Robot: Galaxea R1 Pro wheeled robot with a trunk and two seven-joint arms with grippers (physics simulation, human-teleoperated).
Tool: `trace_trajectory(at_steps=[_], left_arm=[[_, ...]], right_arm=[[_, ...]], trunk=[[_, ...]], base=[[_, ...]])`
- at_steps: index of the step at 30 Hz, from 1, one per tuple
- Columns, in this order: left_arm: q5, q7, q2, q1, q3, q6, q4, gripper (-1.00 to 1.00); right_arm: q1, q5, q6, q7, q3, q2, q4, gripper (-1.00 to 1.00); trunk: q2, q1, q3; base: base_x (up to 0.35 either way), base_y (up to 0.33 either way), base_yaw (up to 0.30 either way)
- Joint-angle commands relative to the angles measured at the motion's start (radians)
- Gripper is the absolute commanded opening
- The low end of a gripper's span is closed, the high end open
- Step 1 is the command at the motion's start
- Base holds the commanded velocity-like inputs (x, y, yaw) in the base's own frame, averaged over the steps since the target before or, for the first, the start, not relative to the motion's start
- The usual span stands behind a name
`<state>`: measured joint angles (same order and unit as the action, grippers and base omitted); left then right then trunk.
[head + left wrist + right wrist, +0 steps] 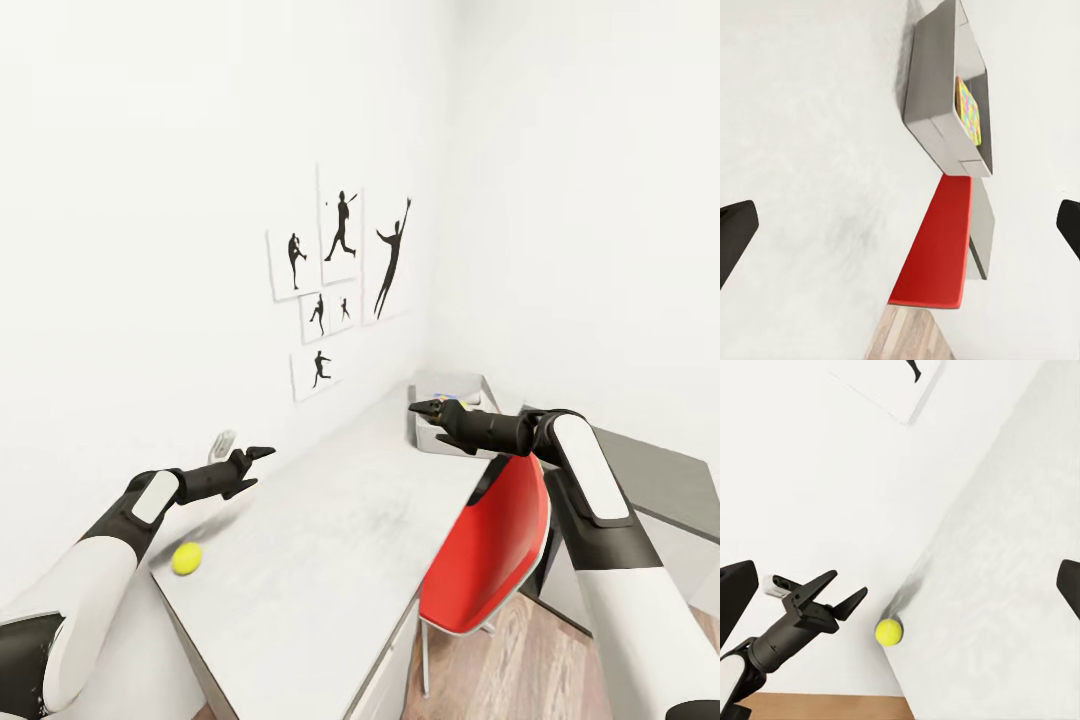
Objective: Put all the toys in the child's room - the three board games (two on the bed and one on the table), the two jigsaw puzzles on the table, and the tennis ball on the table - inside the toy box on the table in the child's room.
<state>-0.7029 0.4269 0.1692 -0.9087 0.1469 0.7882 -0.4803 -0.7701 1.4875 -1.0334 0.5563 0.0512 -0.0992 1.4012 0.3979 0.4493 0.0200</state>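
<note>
A yellow tennis ball (187, 558) (889, 631) lies near the left corner of the pale grey table (330, 540). My left gripper (258, 465) (840, 594) hangs open above the table, just beyond the ball and apart from it. At the far end stands the light grey toy box (478, 384) (937, 97) with a jigsaw puzzle (968, 110) lying inside. My right gripper (420, 410) hovers open at the box's near rim, holding nothing. The board games and the bed are out of view.
A red chair (490, 550) (937, 240) is tucked at the table's right edge, under my right arm. Silhouette pictures (340, 270) hang on the white wall along the table's left. A lower dark-grey section (660, 470) joins at the right.
</note>
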Motion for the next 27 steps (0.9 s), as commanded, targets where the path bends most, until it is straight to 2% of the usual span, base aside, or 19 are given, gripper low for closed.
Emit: trace_trajectory(at_steps=[1,11,14,16,18,20,21,27], left_arm=[[0.002,0.003,0.000,-0.001,0.005,0.006,0.000,1.00],[0.014,-0.002,0.001,-0.001,0.003,-0.004,0.000,1.00],[0.046,-0.004,0.009,0.000,0.002,-0.031,0.001,1.00],[0.079,-0.004,0.012,0.000,0.002,-0.044,0.001,1.00],[0.119,-0.007,0.014,0.000,0.002,-0.053,0.002,1.00],[0.180,-0.022,0.017,0.000,0.002,-0.068,0.004,1.00],[0.196,-0.033,0.017,0.001,0.003,-0.074,0.006,1.00],[0.221,-0.130,0.017,0.001,0.003,-0.104,0.012,1.00]], right_arm=[[-0.001,0.010,0.000,0.011,0.001,-0.001,0.001,1.00],[-0.001,0.010,0.000,0.011,0.002,-0.002,0.006,1.00],[-0.001,0.010,0.000,0.011,0.002,-0.002,0.009,1.00],[-0.001,0.010,0.000,0.011,0.002,-0.002,0.010,1.00],[-0.001,0.011,-0.002,0.011,0.002,-0.002,0.012,1.00],[-0.004,0.011,-0.005,0.011,0.001,-0.002,0.014,1.00],[-0.005,0.011,-0.006,0.011,0.001,-0.002,0.013,1.00],[-0.007,0.011,-0.007,0.011,0.001,-0.002,0.007,1.00]], trunk=[[0.002,0.001,0.002],[0.002,0.001,0.002],[0.002,0.001,0.003],[0.002,0.001,0.004],[0.002,0.001,0.006],[0.002,0.001,0.009],[0.002,0.001,0.011],[0.002,0.001,0.021]], base=[[0.000,0.000,-0.013],[0.000,0.000,-0.003],[0.000,0.000,0.000],[0.000,0.000,0.000],[0.000,0.000,0.000],[0.000,0.000,0.000],[0.000,0.000,0.000],[0.000,0.000,0.000]])
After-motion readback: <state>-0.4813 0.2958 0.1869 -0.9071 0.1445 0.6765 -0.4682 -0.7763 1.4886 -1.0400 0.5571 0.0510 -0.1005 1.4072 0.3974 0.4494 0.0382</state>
